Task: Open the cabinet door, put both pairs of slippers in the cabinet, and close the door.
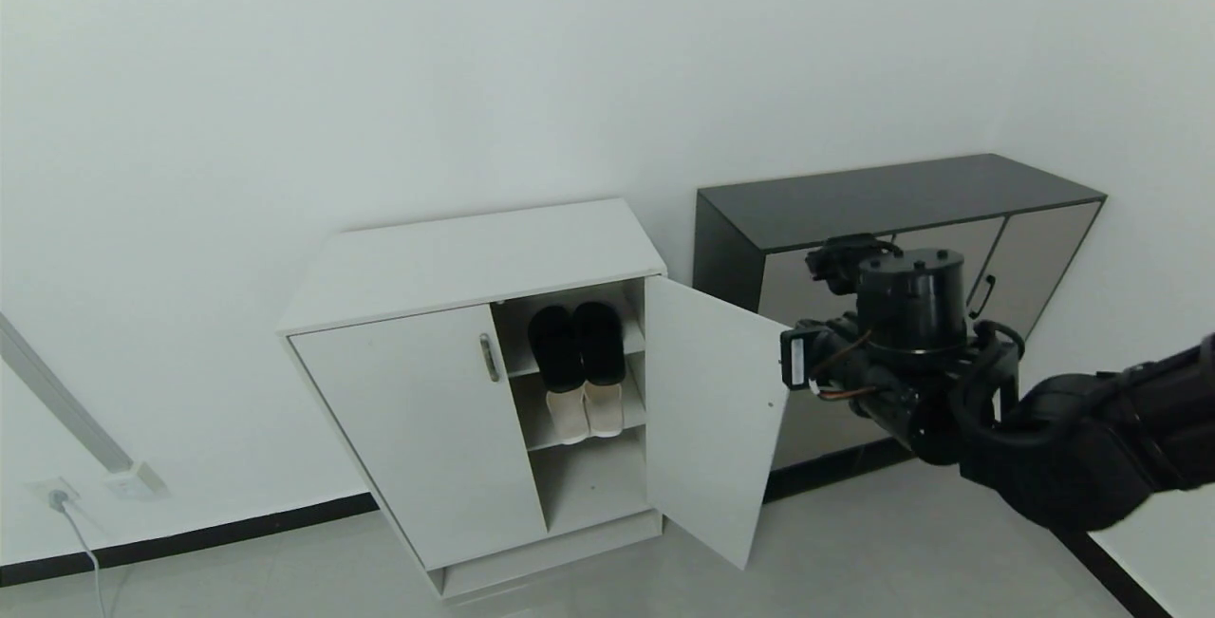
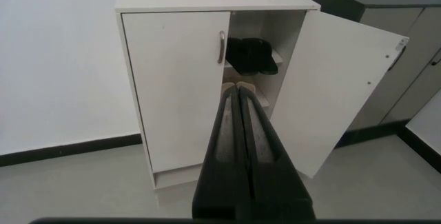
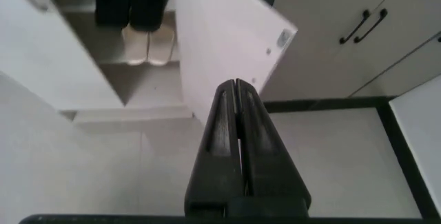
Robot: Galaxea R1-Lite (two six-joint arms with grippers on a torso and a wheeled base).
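The white cabinet [image 1: 475,257] stands against the wall with its right door [image 1: 712,419] swung open and its left door [image 1: 418,428] closed. A black pair of slippers [image 1: 576,341] sits on the upper shelf, and a white pair [image 1: 587,409] on the shelf below. My right gripper [image 1: 795,357] hovers by the open door's outer edge, fingers pressed together and empty. In the right wrist view that gripper [image 3: 236,85] is shut in front of the door [image 3: 227,38]. My left gripper [image 2: 238,89] is shut and empty, pointing at the cabinet opening, with the black slippers [image 2: 251,53] beyond it.
A dark sideboard [image 1: 902,196] with plain light grey doors stands right of the white cabinet, close behind the open door. A wall socket with a cable [image 1: 57,495] and a slanted metal bar [image 1: 66,400] are at the far left. Bare grey floor [image 1: 854,552] lies in front.
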